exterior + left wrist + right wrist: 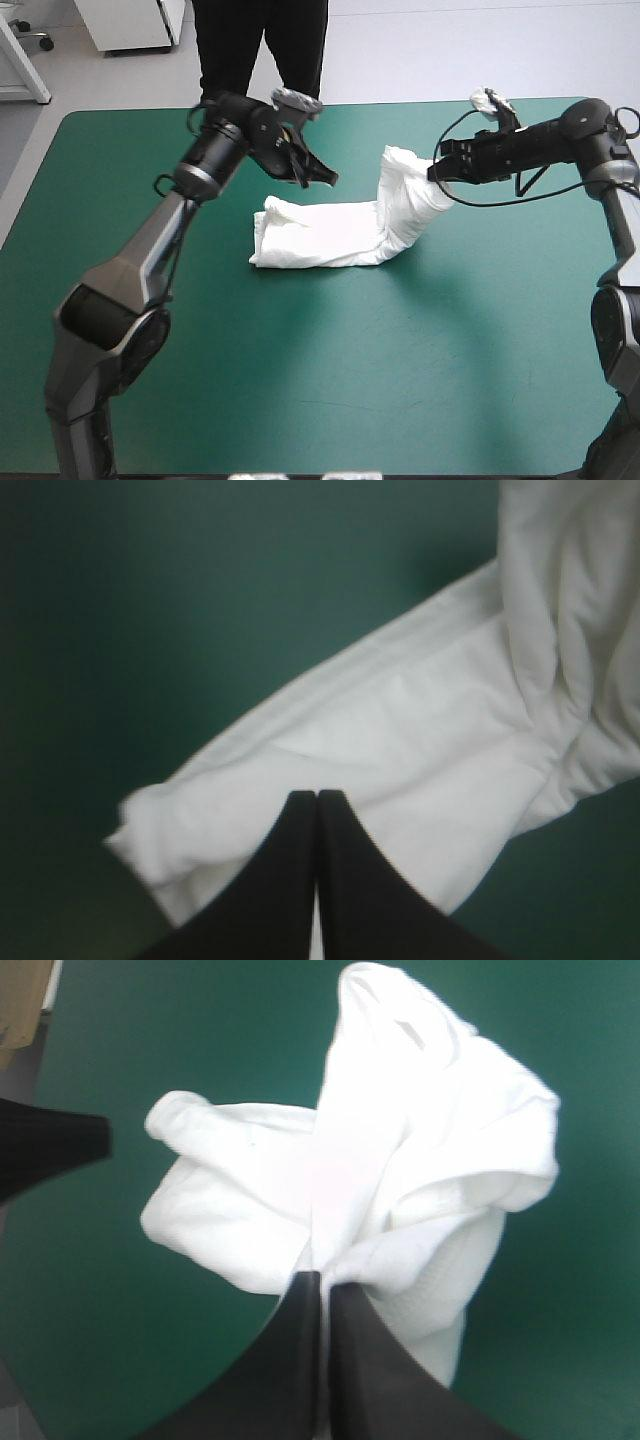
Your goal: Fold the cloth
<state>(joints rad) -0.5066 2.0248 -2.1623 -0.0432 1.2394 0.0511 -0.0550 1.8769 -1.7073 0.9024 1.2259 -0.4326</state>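
- We see the teal-green table (300,380) with the white T-shirt (320,235) near its middle, a long bundle.
- Our right gripper (436,172) has its jaws clamped on the T-shirt's right end, raised off the table.
- Our left gripper (325,178) hovers over the far left part, jaws clenched on nothing.

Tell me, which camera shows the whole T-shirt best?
The high view: it takes in the whole T-shirt, one end flat on the table, the other lifted by the right gripper. The left wrist view shows mainly the flat part; the right wrist view, mainly the pinched end.
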